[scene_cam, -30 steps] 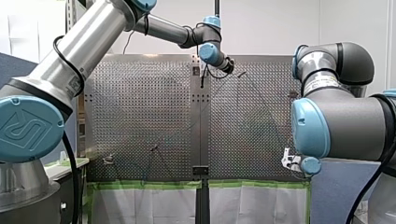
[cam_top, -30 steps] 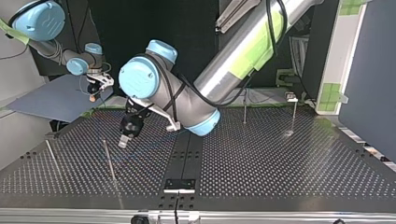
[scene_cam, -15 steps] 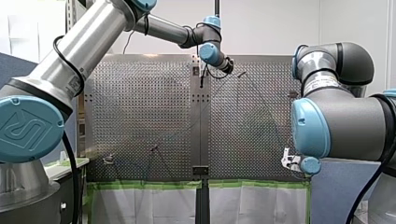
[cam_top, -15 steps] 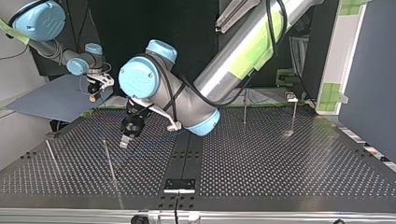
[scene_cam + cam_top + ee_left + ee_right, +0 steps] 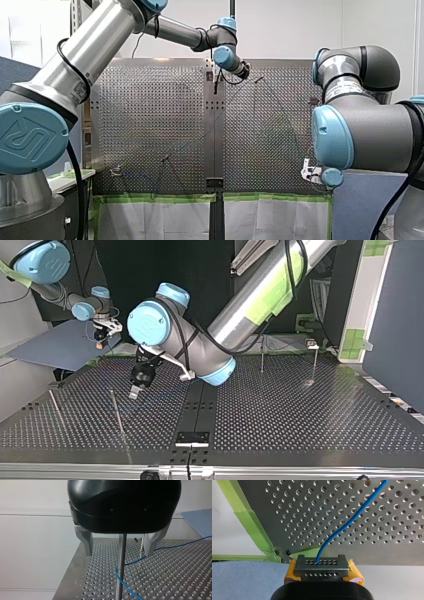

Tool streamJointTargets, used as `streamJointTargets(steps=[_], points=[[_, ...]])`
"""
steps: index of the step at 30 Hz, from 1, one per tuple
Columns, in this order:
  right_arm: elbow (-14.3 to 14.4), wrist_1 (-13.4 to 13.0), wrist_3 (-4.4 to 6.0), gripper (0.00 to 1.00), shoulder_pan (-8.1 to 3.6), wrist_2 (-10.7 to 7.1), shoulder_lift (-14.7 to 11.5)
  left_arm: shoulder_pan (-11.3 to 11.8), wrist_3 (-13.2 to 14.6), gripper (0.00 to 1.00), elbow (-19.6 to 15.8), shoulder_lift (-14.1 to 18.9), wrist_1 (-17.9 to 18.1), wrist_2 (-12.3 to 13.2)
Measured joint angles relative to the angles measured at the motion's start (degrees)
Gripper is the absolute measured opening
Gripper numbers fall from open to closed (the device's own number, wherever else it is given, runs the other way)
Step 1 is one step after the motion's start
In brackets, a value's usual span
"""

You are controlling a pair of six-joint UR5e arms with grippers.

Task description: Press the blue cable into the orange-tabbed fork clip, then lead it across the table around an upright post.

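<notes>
Top view: my open left jaws are beside the upright post [image 5: 116,411], blue cable [image 5: 352,520] bent round it; my right jaws grip the cable.

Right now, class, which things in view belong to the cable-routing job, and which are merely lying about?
Job: blue cable, held by my right end effector; upright post, beside the open fingers of my left end effector; perforated table.
Lying about: green tape; blue-grey sheet beside the table.
</notes>
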Motion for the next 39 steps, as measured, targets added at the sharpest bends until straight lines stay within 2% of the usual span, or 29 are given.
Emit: streamJointTargets(steps=[21,26,32,39], points=[[0.0,0.1,-0.13,0.00,0.04,-0.03,0.0,0.0,-0.3,1.00,0.0,0.0,0.0,-0.1],[0.0,0.1,-0.13,0.00,0.05,-0.06,0.0,-0.1,0.0,1.00,-0.4,0.1,-1.2,-0.1],[0.0,0.2,-0.13,0.00,0.05,-0.06,0.0,-0.1,1.1,1.00,-3.0,2.5,-1.1,-0.1],[0.0,0.2,-0.20,0.00,0.22,-0.05,0.0,0.3,-1.5,1.00,-6.2,5.6,1.9,1.1]])
